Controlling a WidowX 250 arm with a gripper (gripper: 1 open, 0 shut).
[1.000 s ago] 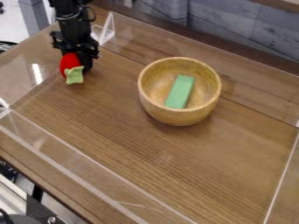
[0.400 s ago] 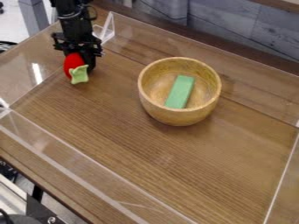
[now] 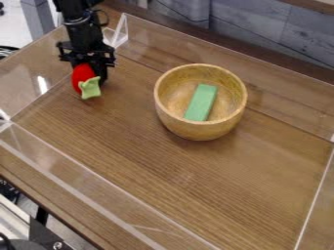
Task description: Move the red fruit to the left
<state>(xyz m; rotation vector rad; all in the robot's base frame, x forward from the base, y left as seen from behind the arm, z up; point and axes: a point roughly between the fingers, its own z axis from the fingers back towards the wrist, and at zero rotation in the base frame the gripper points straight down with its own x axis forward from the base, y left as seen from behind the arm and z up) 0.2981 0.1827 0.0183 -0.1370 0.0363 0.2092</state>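
Observation:
The red fruit (image 3: 85, 76) is small and bright red, with a pale green leafy end (image 3: 92, 90) pointing down. It hangs at the far left of the wooden table, just above the surface. My black gripper (image 3: 86, 68) comes down from above and is shut on the red fruit, its fingers on either side of the red part. The arm rises out of the top of the view.
A wooden bowl (image 3: 170, 109) stands right of centre with a light green rectangular block (image 3: 201, 102) lying in it. Clear acrylic walls (image 3: 39, 70) ring the table on the left, back and front. Bare wood stretches across the front.
The gripper and the red fruit have shifted slightly, a little toward the right and down. The bowl and block have not moved.

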